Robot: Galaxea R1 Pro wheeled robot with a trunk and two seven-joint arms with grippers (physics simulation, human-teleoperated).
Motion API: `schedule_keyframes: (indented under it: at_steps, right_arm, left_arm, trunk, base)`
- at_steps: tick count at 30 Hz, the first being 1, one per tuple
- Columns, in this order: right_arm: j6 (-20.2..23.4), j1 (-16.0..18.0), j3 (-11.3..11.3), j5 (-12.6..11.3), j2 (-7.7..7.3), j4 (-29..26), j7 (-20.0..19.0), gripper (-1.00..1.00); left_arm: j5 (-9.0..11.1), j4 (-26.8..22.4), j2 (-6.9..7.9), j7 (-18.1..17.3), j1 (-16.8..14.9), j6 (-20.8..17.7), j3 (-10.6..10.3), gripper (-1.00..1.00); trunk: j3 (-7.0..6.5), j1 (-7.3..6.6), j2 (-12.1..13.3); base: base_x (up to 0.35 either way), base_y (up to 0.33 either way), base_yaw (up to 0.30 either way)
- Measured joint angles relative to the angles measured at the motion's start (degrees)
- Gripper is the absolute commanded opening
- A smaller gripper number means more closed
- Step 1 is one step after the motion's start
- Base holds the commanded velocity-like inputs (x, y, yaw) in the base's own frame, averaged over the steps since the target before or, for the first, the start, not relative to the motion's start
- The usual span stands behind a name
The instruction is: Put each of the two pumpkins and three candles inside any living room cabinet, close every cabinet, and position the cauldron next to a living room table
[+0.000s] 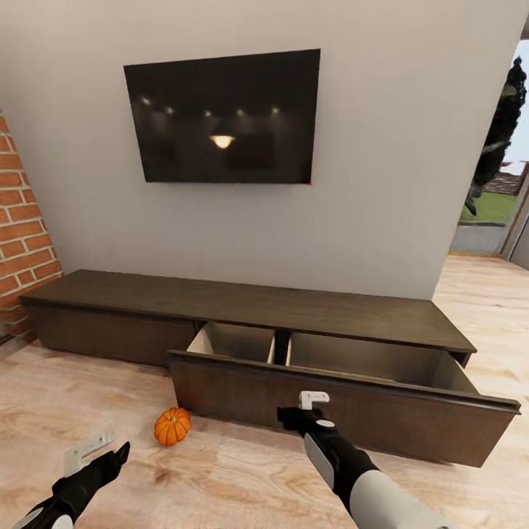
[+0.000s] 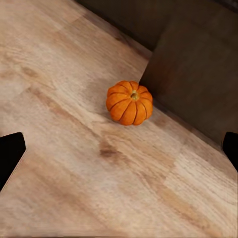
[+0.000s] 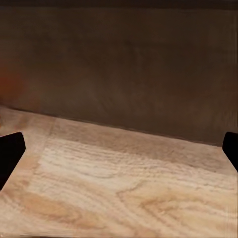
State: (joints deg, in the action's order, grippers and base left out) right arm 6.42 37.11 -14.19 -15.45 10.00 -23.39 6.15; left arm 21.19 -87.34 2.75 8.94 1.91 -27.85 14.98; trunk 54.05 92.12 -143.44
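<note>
One small orange ribbed pumpkin [image 1: 172, 426] [image 2: 130, 102] lies on the wood floor, just off the left corner of the pulled-out drawer front [image 1: 220, 393]. The long dark-brown cabinet [image 1: 257, 301] stands against the wall, and the tan divided inside of its wide drawer [image 1: 235, 342] looks bare. My left gripper [image 1: 103, 450] [image 2: 119, 151] hovers open over the floor, short and to the left of the pumpkin. In front of the drawer front, my right gripper [image 1: 303, 408] [image 3: 119, 148] is open and holds nothing. The candles, cauldron and table are out of view.
A black TV [image 1: 224, 117] hangs on the grey wall above the cabinet. A brick wall [image 1: 22, 228] borders the left end. At the right, a doorway [image 1: 499, 184] opens to the outdoors. Wood floor [image 1: 220, 477] spreads in front of the drawer.
</note>
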Motion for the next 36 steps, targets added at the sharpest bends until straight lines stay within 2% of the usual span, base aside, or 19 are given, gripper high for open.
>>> schedule_keyframes:
  at_steps: [9, 15, 24, 28, 36]
  right_arm:
    - [0.1, 0.0, -0.5, 0.0, 0.00, 0.0, -0.1, 1.00]
    - [0.1, 0.0, -3.6, 0.0, 0.00, 0.0, -0.1, 1.00]
    - [-0.1, 0.0, -5.2, 0.1, 0.00, -0.1, -0.1, 1.00]
    - [-0.1, 0.0, -7.2, 0.2, 0.00, -0.3, -0.3, 1.00]
    - [-0.1, 0.0, -7.7, -0.1, 0.00, -0.5, -3.5, 1.00]
  left_arm:
    - [0.0, 0.4, -0.19, 0.1, 0.0, 0.1, -0.1, 1.00]
    - [0.0, 1.6, -0.26, 0.1, 0.0, 0.1, -0.4, 1.00]
    - [0.0, 2.4, -0.19, 0.0, 0.0, 0.1, -1.6, 1.00]
    - [0.0, 2.4, -0.16, 0.0, 0.0, 0.2, -1.6, 1.00]
    - [0.1, 2.4, -0.22, 0.0, 0.0, 0.2, -1.6, 1.00]
  trunk:
    - [0.50, 0.00, 0.0]
    - [0.83, 0.00, 0.0]
    - [1.33, 0.00, 0.0]
    - [1.43, 0.00, 0.0]
    - [1.44, 0.00, 0.0]
  base:
    - [0.000, 0.228, 0.223]
    - [0.000, 0.155, 0.223]
    - [0.000, 0.008, 0.220]
    - [0.000, 0.000, 0.046]
    - [0.000, 0.000, 0.004]
